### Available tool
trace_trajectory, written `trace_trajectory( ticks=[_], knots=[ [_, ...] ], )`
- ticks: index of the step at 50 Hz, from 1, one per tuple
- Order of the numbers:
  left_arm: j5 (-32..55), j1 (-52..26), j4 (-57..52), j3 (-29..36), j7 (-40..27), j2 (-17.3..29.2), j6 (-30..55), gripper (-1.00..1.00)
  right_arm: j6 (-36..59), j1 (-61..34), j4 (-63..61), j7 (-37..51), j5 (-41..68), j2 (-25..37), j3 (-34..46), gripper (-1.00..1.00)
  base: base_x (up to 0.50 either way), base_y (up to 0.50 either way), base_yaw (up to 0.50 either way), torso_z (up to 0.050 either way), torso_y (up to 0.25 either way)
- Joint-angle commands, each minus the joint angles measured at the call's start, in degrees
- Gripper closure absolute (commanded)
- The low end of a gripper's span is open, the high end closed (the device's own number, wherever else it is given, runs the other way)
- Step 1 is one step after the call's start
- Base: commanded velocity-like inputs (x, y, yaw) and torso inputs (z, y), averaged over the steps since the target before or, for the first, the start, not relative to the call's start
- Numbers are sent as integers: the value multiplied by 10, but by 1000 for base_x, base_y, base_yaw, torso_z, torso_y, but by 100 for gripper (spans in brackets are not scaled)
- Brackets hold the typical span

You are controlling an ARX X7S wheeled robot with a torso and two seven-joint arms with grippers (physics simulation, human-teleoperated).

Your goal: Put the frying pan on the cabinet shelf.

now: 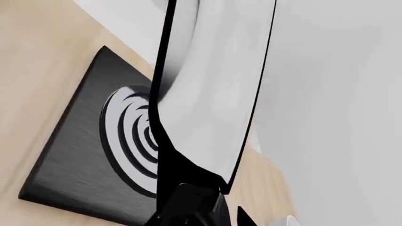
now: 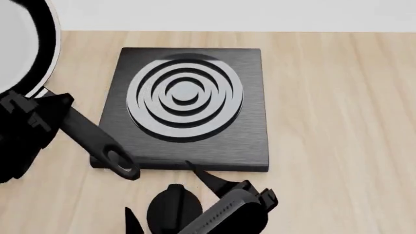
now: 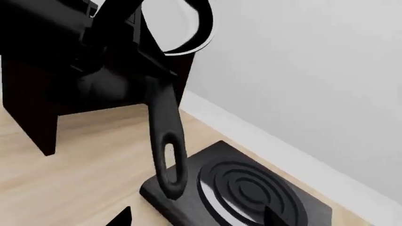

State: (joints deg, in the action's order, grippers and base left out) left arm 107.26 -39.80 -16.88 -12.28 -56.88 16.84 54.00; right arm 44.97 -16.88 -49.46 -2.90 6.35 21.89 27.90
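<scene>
The frying pan (image 2: 23, 44) is lifted at the far left of the head view, tilted on edge, pale-grey inside showing. Its long black handle (image 2: 97, 144) slopes down toward the hob. My left gripper (image 2: 26, 122) is shut on the handle near the bowl. In the left wrist view the pan (image 1: 213, 84) fills the middle, above the gripper (image 1: 195, 209). In the right wrist view the pan (image 3: 182, 28) hangs high beside the dark cabinet (image 3: 28, 108), its handle (image 3: 166, 146) pointing down. My right gripper (image 2: 161, 191) is open and empty, low at the hob's near edge; it also shows in its own view (image 3: 197, 217).
The square black hob with concentric rings (image 2: 188, 102) lies on the light wooden counter (image 2: 338, 122); it also shows in the wrist views (image 1: 82, 155) (image 3: 245, 197). A pale wall (image 2: 227, 14) runs along the counter's far edge.
</scene>
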Motion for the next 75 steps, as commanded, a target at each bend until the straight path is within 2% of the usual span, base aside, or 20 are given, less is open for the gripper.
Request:
trace_trajectory(
  ticks=[1,2,17,19,39,52,75],
  knots=[
    [40,-91,96,-1,10,26,-36,100,-9,26,9,18,7,-15,-35,-100,0,0,0,0,0],
    [74,-95,115,-5,-11,23,-46,100,-11,28,10,19,8,-16,-36,-100,0,0,0,0,0],
    [107,-166,229,-40,1,56,-87,100,-45,52,26,25,17,-20,-44,-100,0,0,0,1,2],
    [114,-193,285,-56,-5,66,-116,100,-57,58,34,27,15,-22,-40,-100,0,0,0,0,0],
    [93,-289,480,-35,36,139,-114,100,-66,61,49,32,25,-27,-43,-100,0,0,0,1,2],
    [106,-260,510,-52,53,143,-118,100,-70,60,54,35,22,-27,-31,-100,0,0,0,1,2],
    [108,-171,467,-87,47,152,-140,100,-82,65,66,40,21,-24,-23,-100,0,0,1,0,1]
  ],
)
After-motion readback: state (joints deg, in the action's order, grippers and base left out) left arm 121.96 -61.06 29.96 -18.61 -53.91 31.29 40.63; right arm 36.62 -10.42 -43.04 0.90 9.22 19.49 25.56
